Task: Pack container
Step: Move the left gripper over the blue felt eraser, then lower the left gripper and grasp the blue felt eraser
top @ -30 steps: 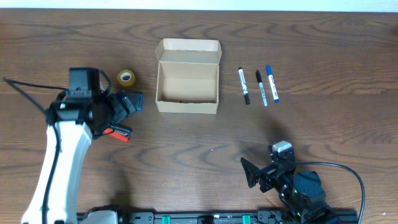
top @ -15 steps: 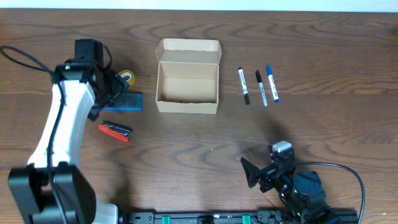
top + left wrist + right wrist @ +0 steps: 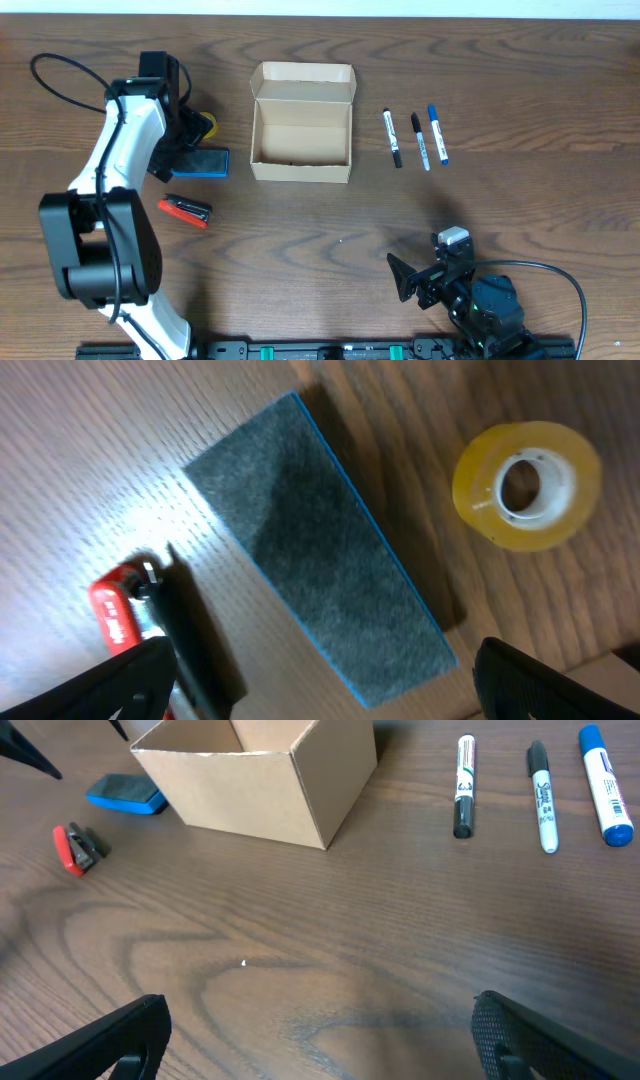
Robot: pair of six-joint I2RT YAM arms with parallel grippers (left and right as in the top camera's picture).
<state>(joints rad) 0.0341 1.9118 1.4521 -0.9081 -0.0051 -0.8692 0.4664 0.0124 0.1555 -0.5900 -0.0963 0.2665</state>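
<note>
Two grippers are standing spread and empty. The left gripper (image 3: 322,660) is hovering over the blue eraser (image 3: 320,550), near the yellow tape roll (image 3: 527,485) and a red-and-black object (image 3: 125,622); judged step: reaching for a first item. The next move calls for lowering, pinching the eraser across its narrow width, and carrying it to the container (image 3: 302,125), which is sitting open on the table (image 3: 330,240) between the eraser and three markers (image 3: 420,140). The right gripper (image 3: 320,1020) is idling near the front edge. Overhead, the left arm is hiding most of the tape roll; the red object's identity is unclear.
</note>
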